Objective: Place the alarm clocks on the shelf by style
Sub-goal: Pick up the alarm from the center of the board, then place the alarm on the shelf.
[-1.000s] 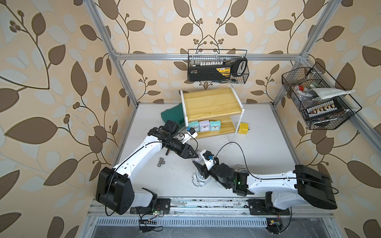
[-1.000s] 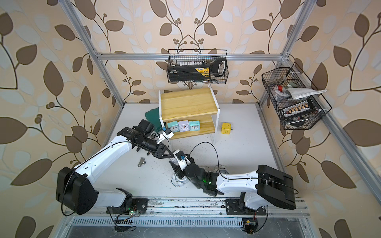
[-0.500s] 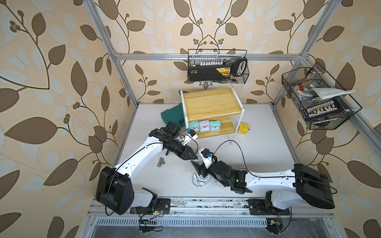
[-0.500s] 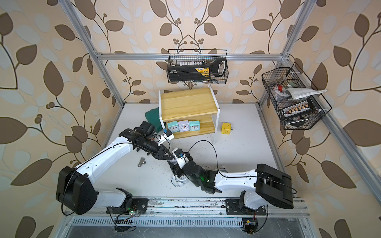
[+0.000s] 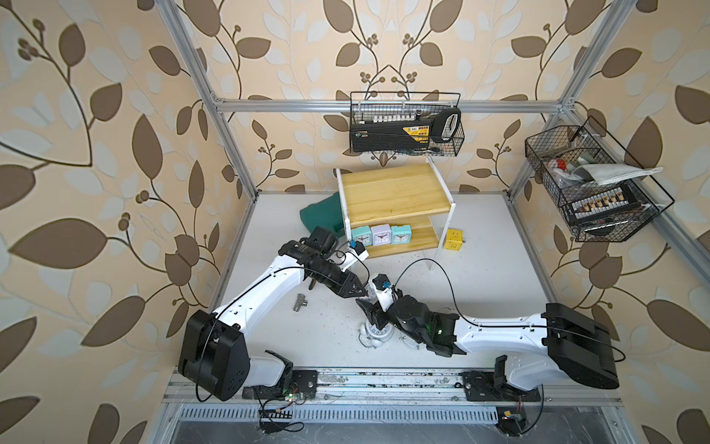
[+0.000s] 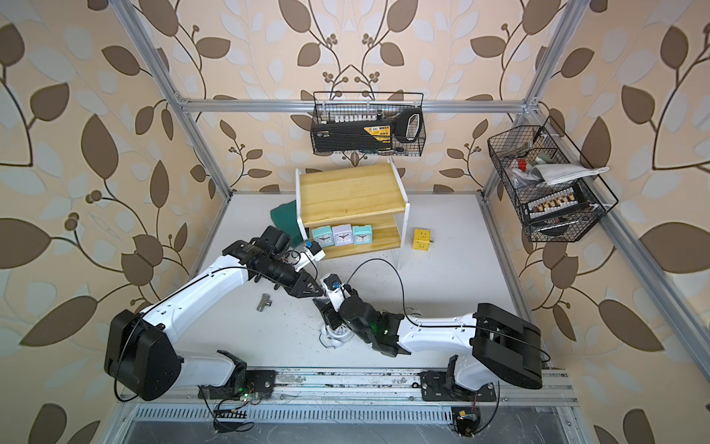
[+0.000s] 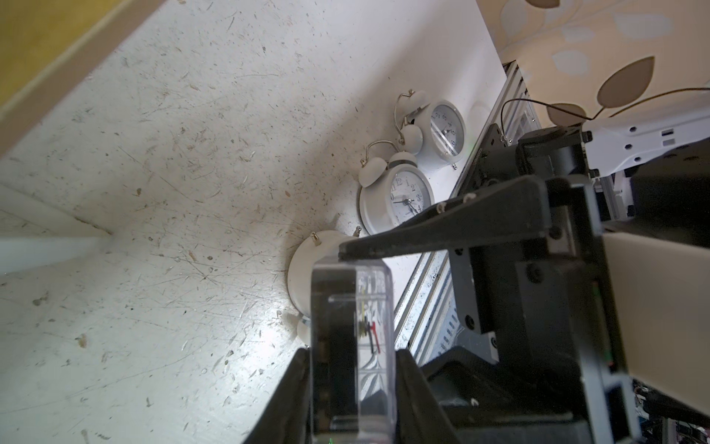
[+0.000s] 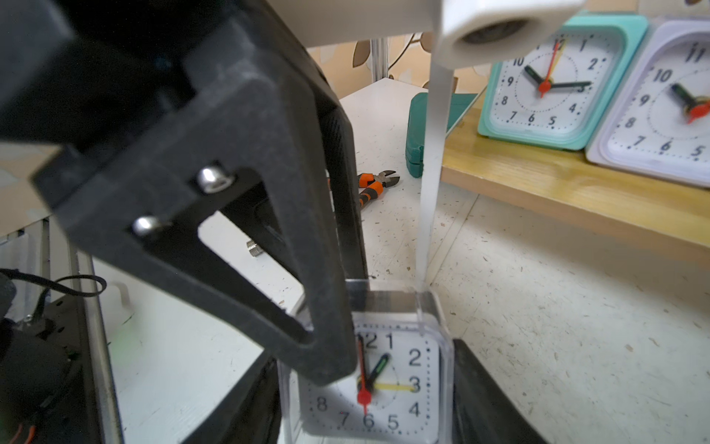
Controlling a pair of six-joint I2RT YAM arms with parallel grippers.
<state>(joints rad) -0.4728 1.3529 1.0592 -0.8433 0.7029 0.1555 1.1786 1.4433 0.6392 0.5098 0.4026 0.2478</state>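
Only the left wrist view shows all three glossy round twin-bell clocks (image 7: 395, 203) by the counter's (image 7: 153, 153) front edge. The left pincer (image 7: 351, 357) and right pincer (image 8: 367, 365) both clench the clear-cased square clock (image 7: 353, 300). Two teal clocks (image 5: 362, 235) and a lilac clock (image 5: 381, 235) stand on the shelf's (image 5: 395, 192) lower wooden board.

Table (image 5: 499, 269): white, scratched, flecked with dark specks. A dark green case (image 5: 320, 215) lies flat toward the back left. A yellow cube socket (image 5: 453, 239) sits alone further right. A metal tee fitting (image 5: 301, 302) lies on its side, mid-left. Orange-handled cutters (image 8: 374, 184) lie flat on the table (clearest in the right wrist view). The back wire basket (image 5: 405, 123) holds a black-and-yellow box (image 5: 395, 134). The side wire basket (image 5: 591, 200) holds a grey cloth (image 5: 611, 175) and smaller items, not identifiable.
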